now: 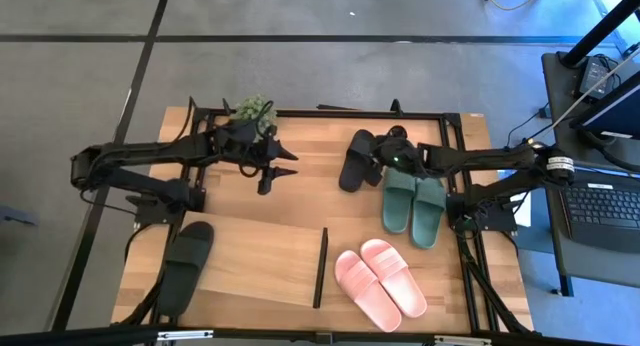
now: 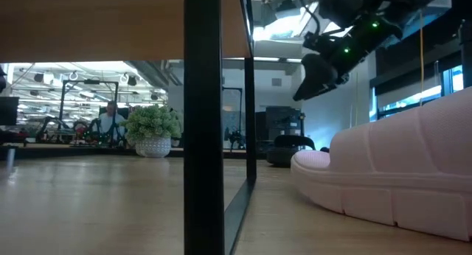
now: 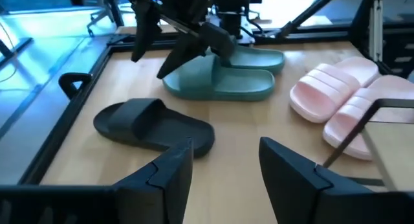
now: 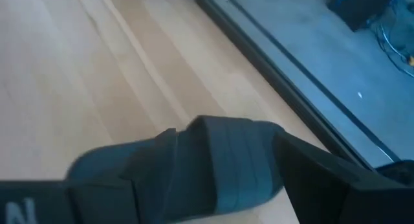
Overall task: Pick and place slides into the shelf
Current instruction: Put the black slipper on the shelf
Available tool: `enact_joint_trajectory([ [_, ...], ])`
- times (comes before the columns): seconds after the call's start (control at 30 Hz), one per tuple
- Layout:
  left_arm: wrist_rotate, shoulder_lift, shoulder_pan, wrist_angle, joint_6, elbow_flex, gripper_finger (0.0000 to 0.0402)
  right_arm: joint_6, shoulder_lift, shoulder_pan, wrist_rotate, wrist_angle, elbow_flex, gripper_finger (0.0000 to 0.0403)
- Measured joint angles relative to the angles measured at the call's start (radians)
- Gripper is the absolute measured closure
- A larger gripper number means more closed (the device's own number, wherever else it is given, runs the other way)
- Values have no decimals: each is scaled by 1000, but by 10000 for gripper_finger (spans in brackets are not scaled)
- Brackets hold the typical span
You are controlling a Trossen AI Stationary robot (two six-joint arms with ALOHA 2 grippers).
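The right gripper (image 1: 372,158) hovers over a black slide (image 1: 356,158) at the table's far side beside the green pair (image 1: 414,204), while the left gripper (image 1: 285,165) hovers released, empty.

The shelf (image 1: 260,256) sits at the near left of the tabletop (image 1: 310,161), with its divider (image 1: 320,268) standing at the board's right edge. One slide (image 1: 185,266) lies at the shelf's left end. Right of the divider a pair of slides (image 1: 380,283) lies side by side. Behind them, farther back, another pair (image 1: 414,208) lies together, and just left of that pair a single slide (image 1: 357,161) rests under the right gripper (image 1: 378,154). The left gripper (image 1: 282,164) hovers behind the shelf, near a small plant (image 1: 254,111) at the back edge.
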Motion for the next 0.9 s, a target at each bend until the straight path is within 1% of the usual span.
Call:
enact_joint_trajectory([
  [0.13, 3, -5, 31, 102, -21, -74, 233, -29, 60, -20, -2, -101, 70, 147],
  [0.27, 3, -5, 62, 220, -19, -139, 233, -78, 150, -38, -4, -162, 111, 147],
  [0.47, 3, -5, 85, 433, -18, -262, 233, -108, 264, -40, -4, -175, 125, 147],
  [0.53, 3, -4, 91, 456, -18, -294, 233, -107, 290, -40, 10, -176, 125, 147],
  [0.77, 2, -4, 91, 494, -18, -345, 233, -111, 350, -40, 165, -155, 125, 147],
  [0.9, 2, -4, 89, 496, -16, -352, 233, -112, 363, -40, 173, -101, 125, 147],
])
